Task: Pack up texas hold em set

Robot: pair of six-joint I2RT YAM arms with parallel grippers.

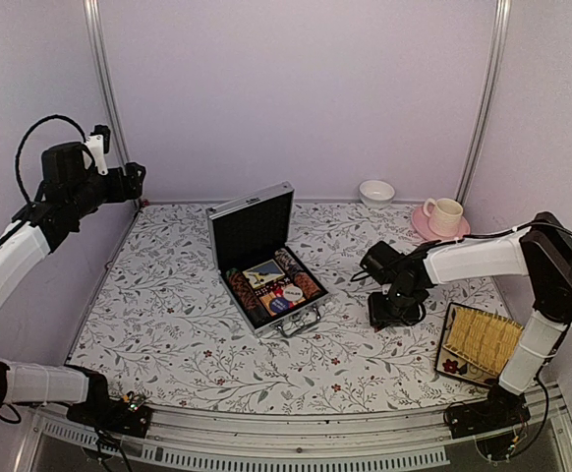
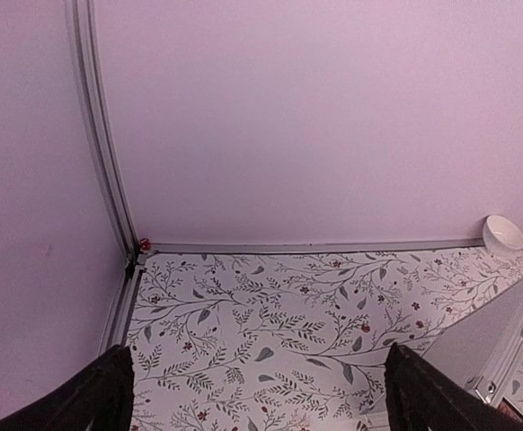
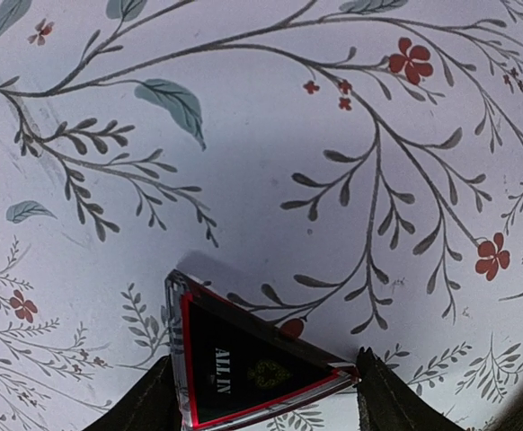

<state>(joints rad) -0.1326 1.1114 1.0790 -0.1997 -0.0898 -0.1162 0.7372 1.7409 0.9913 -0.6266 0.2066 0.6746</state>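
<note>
Found the left gripper (image 1: 135,181) raised well to the left of the briefcase (image 1: 266,258), jaws wide apart on nothing. Found the briefcase open, lid up, with chips (image 1: 304,280) and cards (image 1: 266,275) in its black lining. Near its right side, found the right gripper (image 3: 263,361) down at the cloth (image 3: 261,162), the triangular marker (image 3: 243,370) flat between its fingers (image 3: 140,409): one side toward one finger, the opposite corner toward the other. Saw both fingers close against the marker; could not tell whether pinched yet. Judged the right arm far the nearer.
</note>
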